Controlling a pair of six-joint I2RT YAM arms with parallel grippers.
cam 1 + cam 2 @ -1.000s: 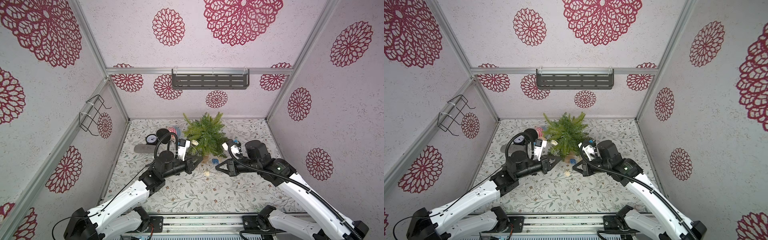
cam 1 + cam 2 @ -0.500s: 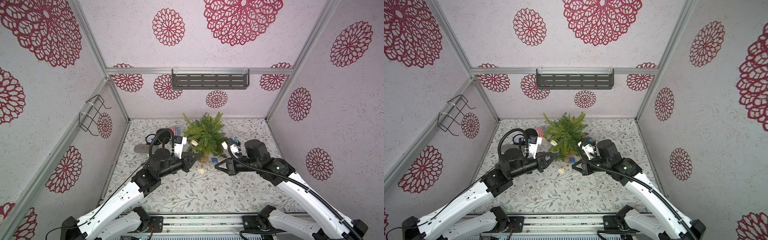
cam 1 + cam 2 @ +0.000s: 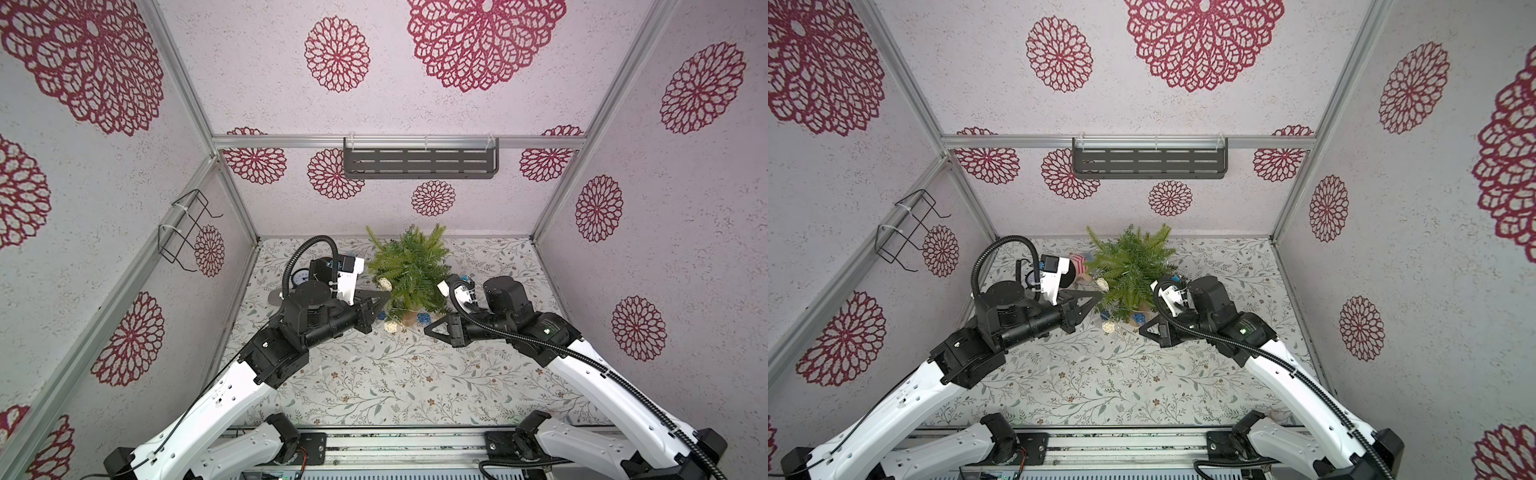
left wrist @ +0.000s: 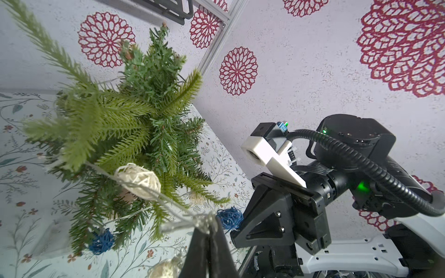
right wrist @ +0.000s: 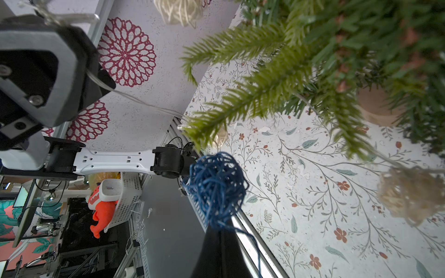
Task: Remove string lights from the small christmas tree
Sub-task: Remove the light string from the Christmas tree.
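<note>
Both hands [image 4: 207,228] [image 5: 220,228] pinching string lights [image 4: 137,178], beside tree [image 4: 134,115]

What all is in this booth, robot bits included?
table: one, floral cloth, under it all.
tree: one, green with tan base, back middle of the table.
lights: one string, cream and blue balls on pale wire, draped low on the tree.
dial: one, white-faced, left of the tree.
striped thing: one, red and white, left of the tree, mostly hidden.
shelf: one, grey, back wall.
wire rack: one, black, left wall.
basket: one, white, outside the booth.
toy: one, orange, by the basket.
left gripper: one, black, shut on the lights' wire.
right gripper: one, black, shut on the lights' wire at a blue ball.
</note>
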